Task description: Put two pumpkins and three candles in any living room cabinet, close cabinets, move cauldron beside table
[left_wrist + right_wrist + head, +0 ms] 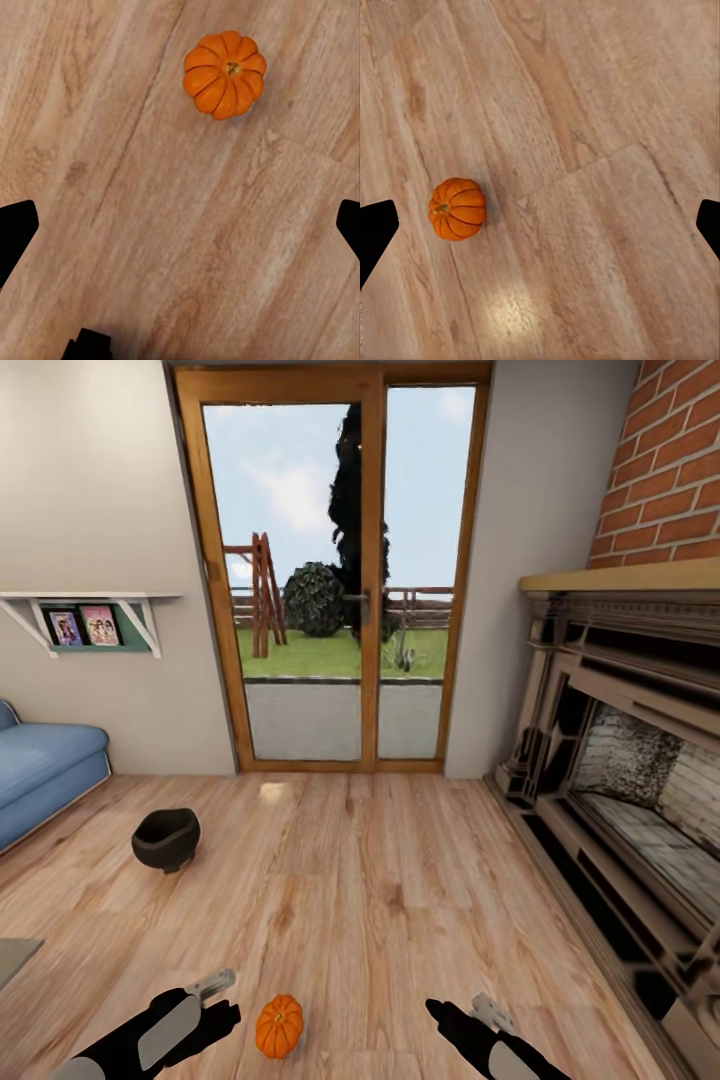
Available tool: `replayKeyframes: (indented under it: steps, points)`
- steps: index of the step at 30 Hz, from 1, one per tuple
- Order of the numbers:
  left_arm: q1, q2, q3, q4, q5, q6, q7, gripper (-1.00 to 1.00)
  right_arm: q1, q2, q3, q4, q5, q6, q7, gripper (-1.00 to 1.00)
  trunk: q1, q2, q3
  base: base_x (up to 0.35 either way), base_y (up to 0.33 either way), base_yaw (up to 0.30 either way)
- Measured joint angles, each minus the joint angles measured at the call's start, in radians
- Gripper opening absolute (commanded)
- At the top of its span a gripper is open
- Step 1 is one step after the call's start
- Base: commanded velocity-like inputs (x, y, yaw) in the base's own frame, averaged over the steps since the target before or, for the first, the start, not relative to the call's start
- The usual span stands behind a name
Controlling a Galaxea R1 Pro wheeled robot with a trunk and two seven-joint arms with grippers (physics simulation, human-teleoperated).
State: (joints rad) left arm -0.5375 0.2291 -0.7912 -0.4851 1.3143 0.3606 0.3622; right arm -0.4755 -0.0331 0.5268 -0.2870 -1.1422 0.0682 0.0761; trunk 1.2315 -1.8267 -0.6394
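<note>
A small orange ribbed pumpkin sits on the wood floor right in front of me, between my two arms. It is also in the left wrist view and the right wrist view. My left gripper hovers just left of it, open and empty, its fingertips spread wide. My right gripper hangs further off to the pumpkin's right, also open, with fingertips apart over bare floor. The black cauldron stands on the floor further ahead to the left.
A blue sofa lines the left wall under a shelf with photos. A glass double door is straight ahead. A stone fireplace runs along the right. A grey flat corner pokes in at the left edge.
</note>
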Motion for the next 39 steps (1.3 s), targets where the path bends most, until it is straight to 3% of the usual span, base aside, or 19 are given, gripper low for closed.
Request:
replayKeyframes:
  steps: [10, 20, 24, 29, 34, 39]
  points:
    - [0.000, 0.002, 0.001, 0.000, 0.000, -0.002, 0.000, 1.00, 0.000, 0.000, 0.006, -0.011, 0.010, -0.007, 0.009, 1.00, 0.000, 0.000, 0.000, 0.010, 0.113, 0.015]
    - [0.000, 0.000, -0.002, -0.007, 0.002, -0.027, -0.002, 1.00, -0.001, 0.001, 0.008, -0.004, 0.013, -0.033, -0.001, 1.00, 0.000, 0.000, 0.000, 0.000, 0.008, 0.263]
    - [-0.003, 0.028, 0.007, -0.025, 0.003, 0.000, -0.003, 1.00, -0.001, 0.001, 0.009, -0.003, 0.021, -0.040, -0.001, 1.00, 0.000, 0.000, 0.000, 0.027, 0.000, 0.288]
    - [-0.013, 0.084, 0.010, -0.118, 0.004, 0.069, -0.001, 1.00, -0.001, 0.002, 0.008, 0.000, 0.079, -0.042, -0.002, 1.00, 0.000, 0.000, 0.000, 0.138, 0.000, 0.289]
    - [-0.044, 0.153, 0.013, -0.239, 0.004, 0.145, 0.003, 1.00, -0.001, 0.003, 0.008, 0.001, 0.095, -0.042, -0.003, 1.00, 0.000, 0.000, -0.001, 0.171, 0.000, 0.289]
    - [-0.051, 0.164, 0.046, -0.270, 0.000, 0.165, 0.007, 1.00, -0.001, 0.002, 0.008, 0.002, 0.098, -0.042, -0.005, 1.00, 0.000, 0.000, -0.002, 0.117, 0.000, 0.289]
